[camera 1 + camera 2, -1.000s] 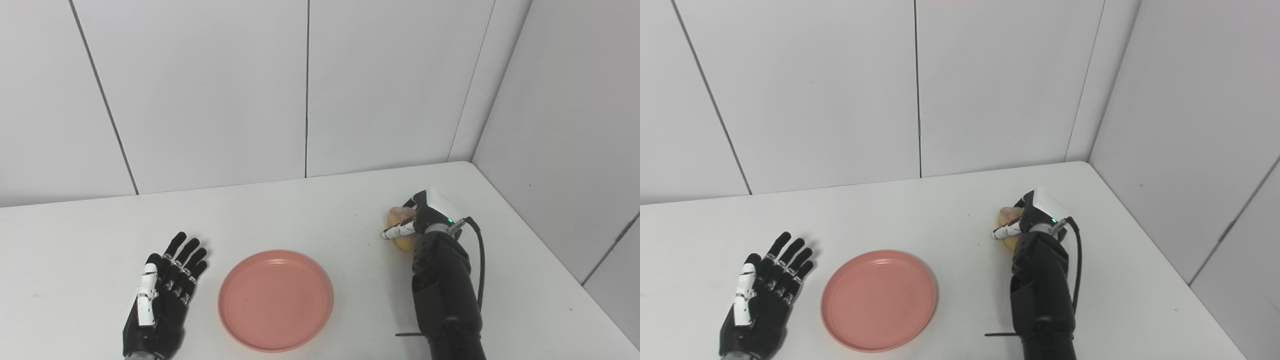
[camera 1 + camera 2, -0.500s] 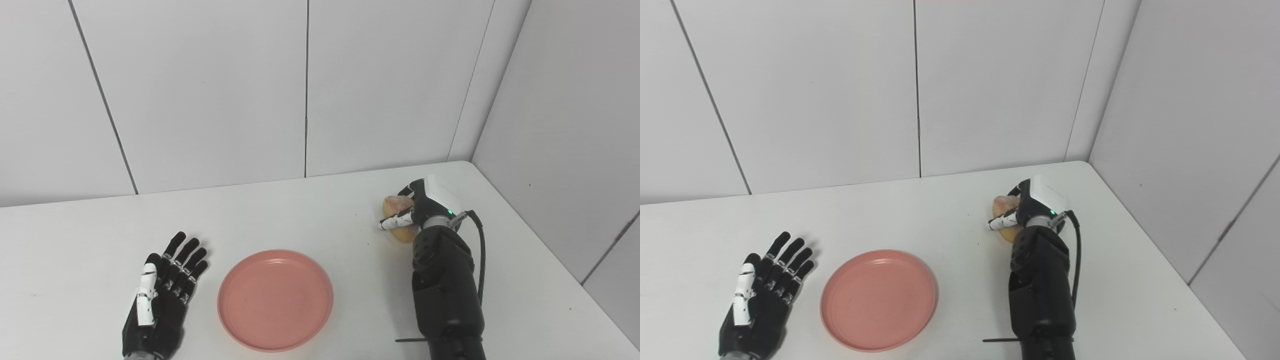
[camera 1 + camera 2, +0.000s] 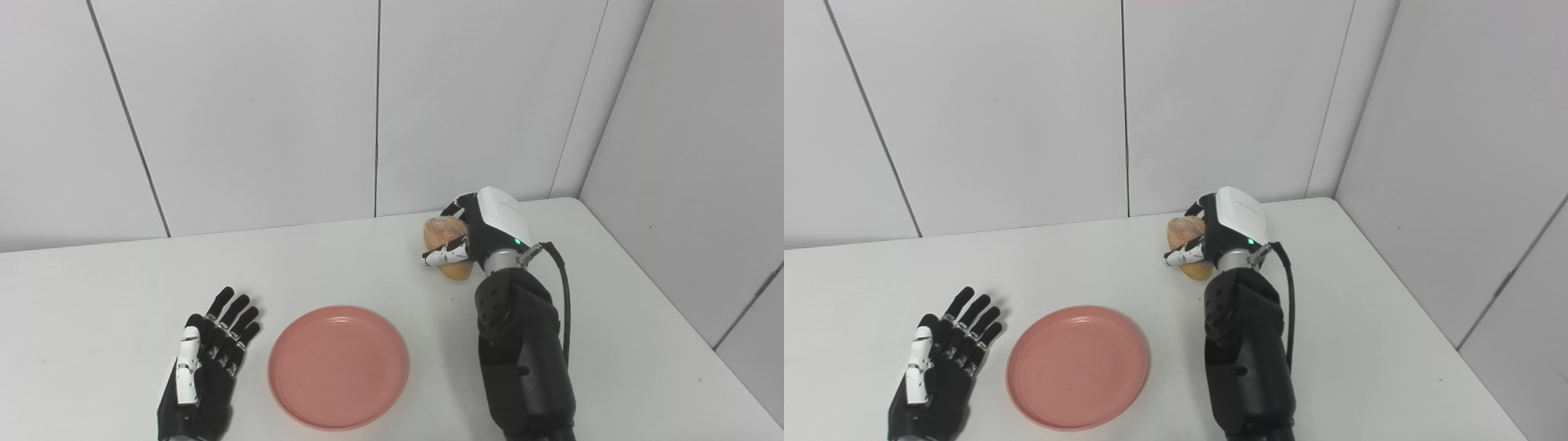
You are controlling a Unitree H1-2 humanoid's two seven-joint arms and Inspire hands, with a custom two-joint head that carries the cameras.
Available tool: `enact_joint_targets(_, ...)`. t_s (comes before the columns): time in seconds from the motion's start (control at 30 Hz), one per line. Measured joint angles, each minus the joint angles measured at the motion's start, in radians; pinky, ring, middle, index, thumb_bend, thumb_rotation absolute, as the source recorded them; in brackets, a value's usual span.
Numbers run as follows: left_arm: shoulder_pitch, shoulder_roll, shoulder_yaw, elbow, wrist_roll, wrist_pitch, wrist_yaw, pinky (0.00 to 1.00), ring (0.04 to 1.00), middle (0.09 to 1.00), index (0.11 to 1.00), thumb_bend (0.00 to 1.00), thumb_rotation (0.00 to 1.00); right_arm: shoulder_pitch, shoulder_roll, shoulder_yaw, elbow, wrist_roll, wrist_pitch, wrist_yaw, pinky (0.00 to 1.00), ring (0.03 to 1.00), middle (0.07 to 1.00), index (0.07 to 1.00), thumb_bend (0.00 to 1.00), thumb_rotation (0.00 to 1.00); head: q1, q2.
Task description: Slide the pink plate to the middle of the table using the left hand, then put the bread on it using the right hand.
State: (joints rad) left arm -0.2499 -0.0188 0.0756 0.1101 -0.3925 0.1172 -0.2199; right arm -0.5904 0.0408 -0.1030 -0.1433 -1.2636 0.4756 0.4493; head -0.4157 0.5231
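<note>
Left eye view: plate (image 3: 338,366) beside idle left robot hand (image 3: 205,373)

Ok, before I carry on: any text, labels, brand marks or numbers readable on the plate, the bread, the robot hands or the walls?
None readable.
Pink plate: plain, no print.
Bread: no wrapper or label.
Right robot hand: white cover blank; only a small green light, no characters.
Left robot hand: no markings legible.
Table and wall panels: bare.

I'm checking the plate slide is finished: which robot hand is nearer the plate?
Left. The left robot hand lies open just beside the plate; the right robot hand holds the bread up beyond it.
</note>
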Motion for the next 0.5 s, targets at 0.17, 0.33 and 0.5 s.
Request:
enact_joint_targets(0.17,0.004,-0.003,-0.009,-0.005,0.009,-0.002,0.008,0.91,0.889,0.89,0.872,0.4,1.0,0.02,0.009,0.083,-0.028,0.008,0.0,0.022,0.23,0.322,0.434,0.498,0.53,0.0,0.048,0.003)
enact_joint_targets(0.33,0.006,-0.02,-0.024,-0.004,0.033,-0.014,0.019,0.9,0.882,0.883,0.863,0.42,1.0,0.046,0.016,0.191,-0.043,0.008,0.0,0.023,0.19,0.265,0.397,0.518,0.52,0.0,0.097,0.009)
enact_joint_targets(0.5,0.018,-0.041,-0.046,-0.024,0.07,-0.014,0.052,0.89,0.873,0.875,0.854,0.43,1.0,0.072,0.023,0.267,-0.043,0.056,0.0,0.019,0.17,0.244,0.42,0.509,0.53,0.0,0.16,0.021)
